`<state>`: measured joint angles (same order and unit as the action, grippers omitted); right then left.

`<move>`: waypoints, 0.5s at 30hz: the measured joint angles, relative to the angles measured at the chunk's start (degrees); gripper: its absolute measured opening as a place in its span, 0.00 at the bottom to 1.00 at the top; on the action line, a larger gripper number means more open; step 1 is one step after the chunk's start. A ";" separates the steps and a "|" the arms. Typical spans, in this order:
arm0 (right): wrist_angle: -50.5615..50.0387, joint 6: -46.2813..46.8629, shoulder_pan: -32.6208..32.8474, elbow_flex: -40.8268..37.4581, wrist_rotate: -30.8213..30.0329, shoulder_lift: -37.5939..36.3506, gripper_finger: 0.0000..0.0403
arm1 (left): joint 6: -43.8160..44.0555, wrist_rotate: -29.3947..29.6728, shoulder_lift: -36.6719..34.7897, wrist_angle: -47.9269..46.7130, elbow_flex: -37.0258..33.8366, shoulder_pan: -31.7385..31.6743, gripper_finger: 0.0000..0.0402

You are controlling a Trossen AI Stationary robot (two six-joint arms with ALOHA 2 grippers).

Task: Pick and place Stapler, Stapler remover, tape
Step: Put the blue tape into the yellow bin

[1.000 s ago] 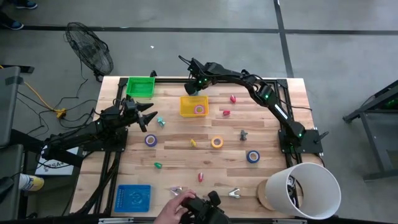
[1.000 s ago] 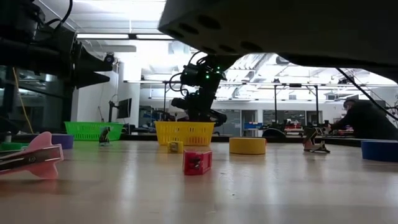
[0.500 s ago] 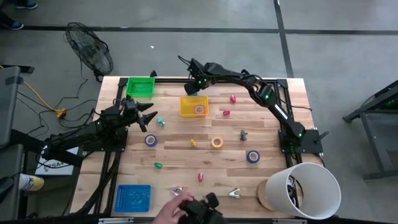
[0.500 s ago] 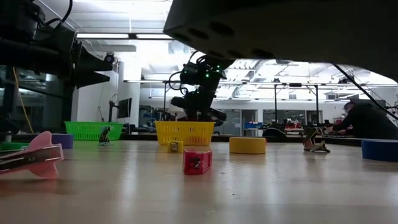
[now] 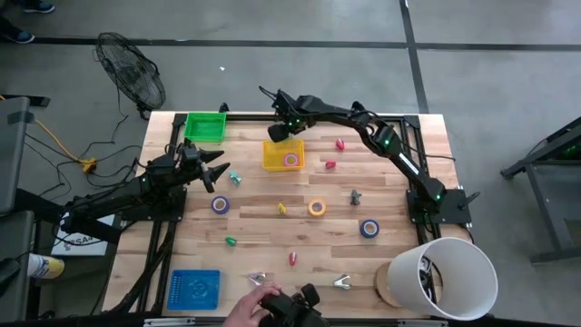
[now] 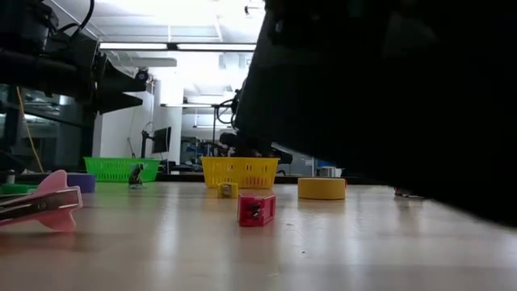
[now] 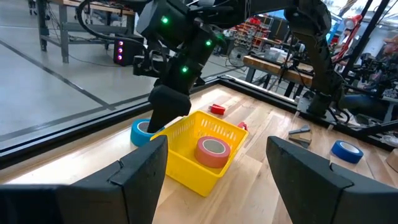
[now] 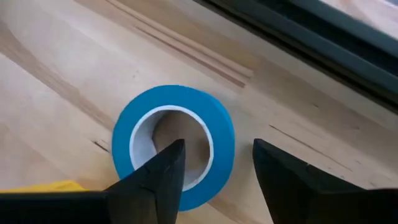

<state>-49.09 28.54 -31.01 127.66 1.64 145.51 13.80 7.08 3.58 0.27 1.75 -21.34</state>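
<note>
A blue tape roll (image 8: 174, 143) lies flat on the table just beyond the far side of the yellow basket (image 5: 283, 154), and also shows in the left wrist view (image 7: 140, 130). My right gripper (image 8: 214, 171) hangs open over it, one finger above the roll's hole and the other outside its rim. A pink tape roll (image 7: 212, 151) lies in the yellow basket. Purple-blue (image 5: 220, 204), yellow (image 5: 316, 208) and blue (image 5: 369, 228) rolls lie mid-table. My left gripper (image 5: 214, 169) waits open at the table's left side.
A green basket (image 5: 204, 125) stands at the far left, a blue basket (image 5: 195, 288) near left, and a white bucket (image 5: 445, 277) near right. Small red, green and yellow pieces and metal claws are scattered mid-table. A person's hand (image 5: 247, 307) holds a dark object at the near edge.
My right gripper has opened and come down a little, behind the yellow basket. A large dark object has moved in front of the low camera and now blocks the right part of that view.
</note>
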 joint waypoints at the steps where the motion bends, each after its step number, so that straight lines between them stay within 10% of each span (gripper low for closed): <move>1: 0.05 0.01 0.04 0.00 -0.09 0.00 0.44 | 0.00 0.01 -0.01 0.00 -0.01 0.02 0.67; 15: 1.14 -1.13 0.05 1.18 -1.16 0.08 0.31 | 0.00 -0.01 0.01 0.01 -0.01 0.02 0.67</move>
<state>-47.95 27.41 -30.96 128.83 0.49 145.59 13.80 7.07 3.59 0.29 1.74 -21.32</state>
